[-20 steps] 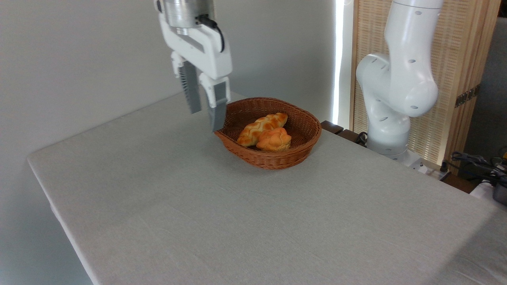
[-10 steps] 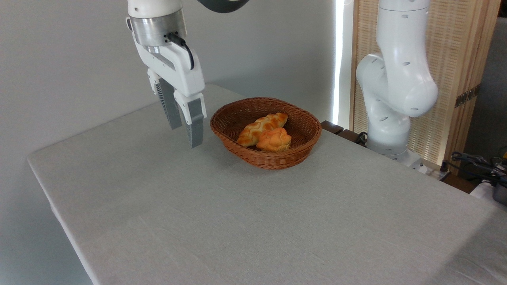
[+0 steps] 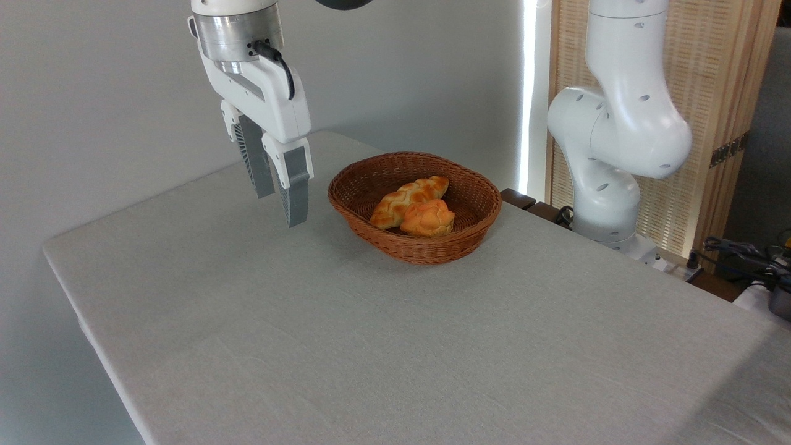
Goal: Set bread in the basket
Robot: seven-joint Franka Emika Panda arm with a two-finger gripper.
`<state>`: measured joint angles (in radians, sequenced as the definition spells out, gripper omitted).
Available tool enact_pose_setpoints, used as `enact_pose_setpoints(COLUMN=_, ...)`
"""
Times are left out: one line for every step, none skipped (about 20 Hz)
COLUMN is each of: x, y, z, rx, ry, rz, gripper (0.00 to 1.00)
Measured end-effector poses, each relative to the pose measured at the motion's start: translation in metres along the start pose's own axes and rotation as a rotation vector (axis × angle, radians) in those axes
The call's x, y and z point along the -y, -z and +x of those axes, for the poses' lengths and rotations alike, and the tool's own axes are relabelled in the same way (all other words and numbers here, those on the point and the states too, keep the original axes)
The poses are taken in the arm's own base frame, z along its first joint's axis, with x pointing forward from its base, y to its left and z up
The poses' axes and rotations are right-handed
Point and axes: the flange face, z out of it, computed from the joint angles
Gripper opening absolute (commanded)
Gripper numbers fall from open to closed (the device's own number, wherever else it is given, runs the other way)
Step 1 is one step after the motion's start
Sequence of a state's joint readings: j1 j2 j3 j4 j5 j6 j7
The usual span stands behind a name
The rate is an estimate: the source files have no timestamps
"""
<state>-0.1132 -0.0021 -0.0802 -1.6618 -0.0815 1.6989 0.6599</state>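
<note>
Gripper [image 3: 279, 209] shifted left, bread [image 3: 427, 217] in basket [image 3: 473, 185]

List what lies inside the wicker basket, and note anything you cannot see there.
Inside the basket lie two things: a small orange bun in front and a braided loaf touching it behind. The basket floor beneath them and the loaf's near side are covered.

Background stuff around the table

There's a longer golden-brown braided loaf [image 3: 408, 199] just right of centre frame, a big table with a pale grey cloth [image 3: 371, 346] filling the lower half, a plain grey wall [image 3: 111, 93] on the upper left, a wooden slatted screen [image 3: 723, 93] at the upper right, and some dark cables [image 3: 741, 253] at the right edge.
</note>
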Motion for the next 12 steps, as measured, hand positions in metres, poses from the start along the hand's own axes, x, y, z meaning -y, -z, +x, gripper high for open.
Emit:
enact_pose_setpoints(x=0.002, y=0.000, z=-0.002, rx=0.000, ry=0.005, rz=0.001, gripper=1.00)
enact_pose_setpoints(x=0.007, y=0.002, z=-0.005, rx=-0.002, ry=0.015, rz=0.004, gripper=1.00)
enact_pose_setpoints(x=0.011, y=0.004, z=-0.008, rx=-0.005, ry=0.023, rz=0.006, gripper=1.00)
enact_pose_setpoints(x=0.018, y=0.009, z=-0.013, rx=-0.007, ry=0.035, rz=0.009, gripper=1.00)
enact_pose_setpoints(x=0.023, y=0.014, z=-0.018, rx=-0.005, ry=0.043, rz=0.008, gripper=1.00)
enact_pose_setpoints(x=0.026, y=0.019, z=-0.023, rx=-0.001, ry=0.051, rz=0.005, gripper=1.00)
enact_pose_setpoints(x=0.031, y=0.023, z=-0.028, rx=0.002, ry=0.063, rz=0.004, gripper=1.00)
enact_pose_setpoints(x=0.037, y=0.025, z=-0.034, rx=0.003, ry=0.076, rz=0.004, gripper=1.00)
enact_pose_setpoints(x=0.041, y=0.027, z=-0.038, rx=0.003, ry=0.086, rz=0.004, gripper=1.00)
enact_pose_setpoints(x=0.043, y=0.028, z=-0.040, rx=0.003, ry=0.090, rz=0.004, gripper=1.00)
enact_pose_setpoints(x=0.045, y=0.028, z=-0.042, rx=0.003, ry=0.094, rz=0.004, gripper=1.00)
enact_pose_setpoints(x=0.045, y=0.028, z=-0.042, rx=0.003, ry=0.095, rz=0.004, gripper=1.00)
